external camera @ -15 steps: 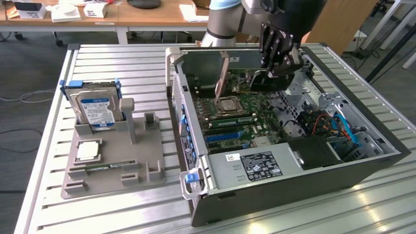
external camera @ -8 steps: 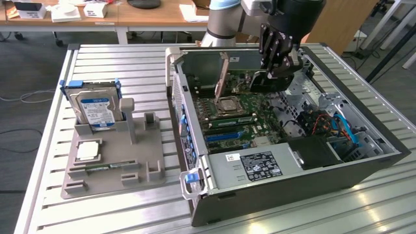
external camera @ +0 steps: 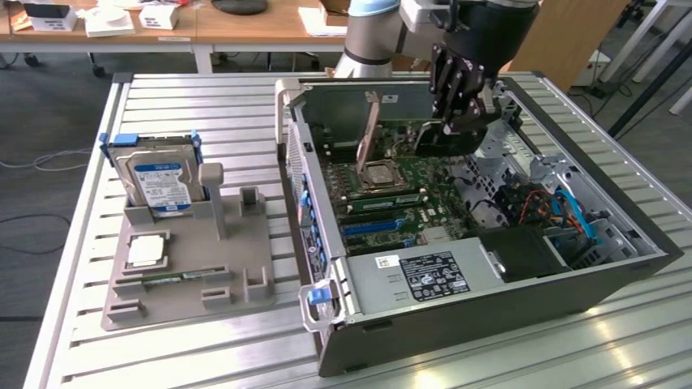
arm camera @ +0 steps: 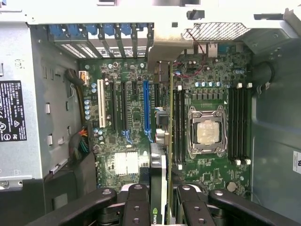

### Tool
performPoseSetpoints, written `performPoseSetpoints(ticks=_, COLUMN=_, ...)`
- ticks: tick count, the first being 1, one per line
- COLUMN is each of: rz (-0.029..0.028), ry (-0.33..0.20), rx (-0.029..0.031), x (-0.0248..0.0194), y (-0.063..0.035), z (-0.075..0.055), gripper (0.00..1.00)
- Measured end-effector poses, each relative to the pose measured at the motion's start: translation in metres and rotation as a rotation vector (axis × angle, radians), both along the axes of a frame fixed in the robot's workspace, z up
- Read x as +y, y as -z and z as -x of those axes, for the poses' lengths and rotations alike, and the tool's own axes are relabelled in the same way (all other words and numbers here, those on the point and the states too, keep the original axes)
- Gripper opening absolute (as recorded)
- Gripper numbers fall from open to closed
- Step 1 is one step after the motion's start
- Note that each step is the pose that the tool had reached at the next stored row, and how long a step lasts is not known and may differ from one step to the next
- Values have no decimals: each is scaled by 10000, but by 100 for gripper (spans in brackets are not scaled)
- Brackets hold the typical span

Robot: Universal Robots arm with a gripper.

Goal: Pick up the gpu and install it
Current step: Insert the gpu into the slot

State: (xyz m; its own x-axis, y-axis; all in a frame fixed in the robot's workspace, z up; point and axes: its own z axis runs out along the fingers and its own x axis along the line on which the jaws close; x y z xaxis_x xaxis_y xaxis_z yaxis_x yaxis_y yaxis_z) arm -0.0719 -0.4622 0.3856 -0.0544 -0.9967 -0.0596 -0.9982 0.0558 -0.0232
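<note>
Where the slatted metal table [external camera: 194, 344] bears an open computer case [external camera: 487, 320] and, to the exterior view's left of it, a grey holder [external camera: 222, 267] with a hard drive [external camera: 160, 182] standing upright, the gripper [external camera: 467, 121] hangs inside the case over the green motherboard [arm camera: 136, 117]. Its jaws are clamped on the gpu [arm camera: 159, 172], held on edge above the board, between the blue slot [arm camera: 146, 106] and the processor socket [arm camera: 206, 129].

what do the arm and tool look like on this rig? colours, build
Silver-grey tubular arm with a light blue joint cap. The tool is matte black: fingers made of flat linkage bars with round silver pivot pins, mounted on a pale grey wrist mount.
</note>
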Motion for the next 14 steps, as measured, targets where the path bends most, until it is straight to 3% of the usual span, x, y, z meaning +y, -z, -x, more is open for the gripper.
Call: performPoseSetpoints(ticks=14, rz=1, ry=2, rx=1, x=0, y=98, z=0, gripper=27)
